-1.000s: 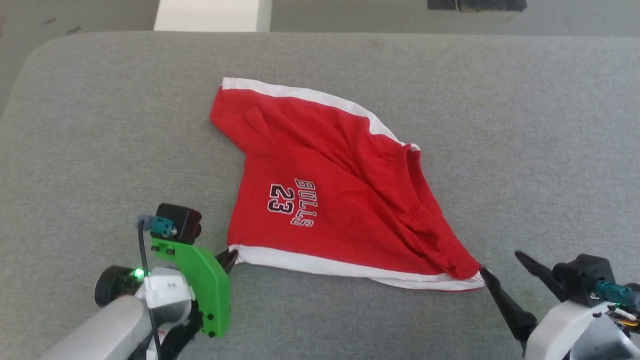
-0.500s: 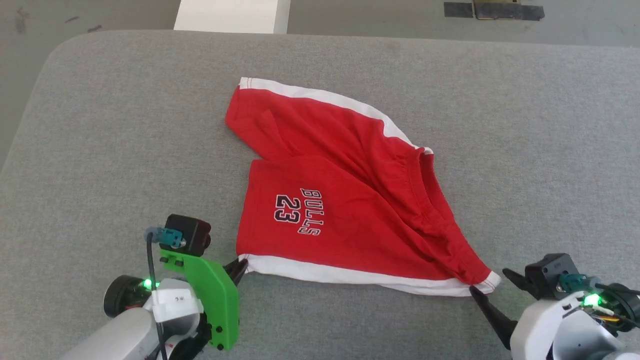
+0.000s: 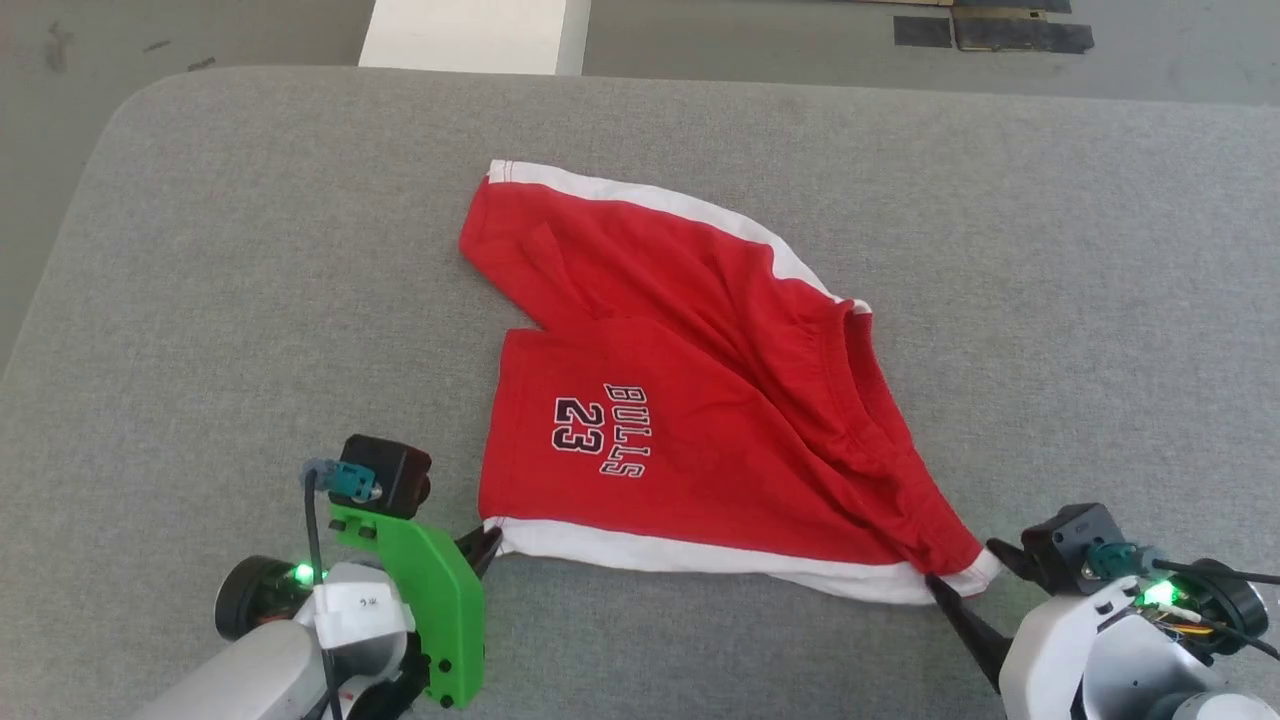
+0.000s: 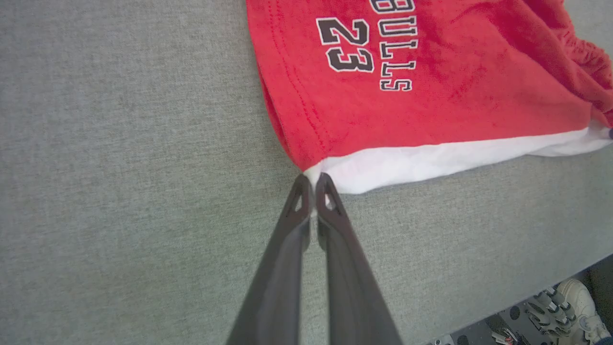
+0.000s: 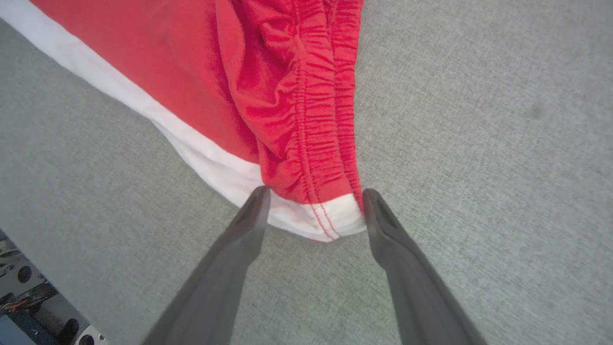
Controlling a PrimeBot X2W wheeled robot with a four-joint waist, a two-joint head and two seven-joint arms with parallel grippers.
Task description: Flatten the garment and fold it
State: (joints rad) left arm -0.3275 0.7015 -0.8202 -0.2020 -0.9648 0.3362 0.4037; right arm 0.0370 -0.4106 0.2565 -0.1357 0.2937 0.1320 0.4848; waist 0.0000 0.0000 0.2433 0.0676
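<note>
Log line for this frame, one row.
left gripper: shut on shorts hem corner | right gripper: open, straddling waistband corner | shorts: rumpled, unfolded

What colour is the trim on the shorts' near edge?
White trim on red shorts; clearest in left wrist view.

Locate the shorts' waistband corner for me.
In the right wrist view the waistband corner lies between the fingertips of the open right tool; in the head view, lower right on the grey table.

Bright, even, diffuse light; only a faint, soft shadow edges the garment (image 3: 700, 440) on the table (image 3: 250, 250). The head view is slightly soft; the 2 wrist views are sharp centrally and stretched toward the corners.
</note>
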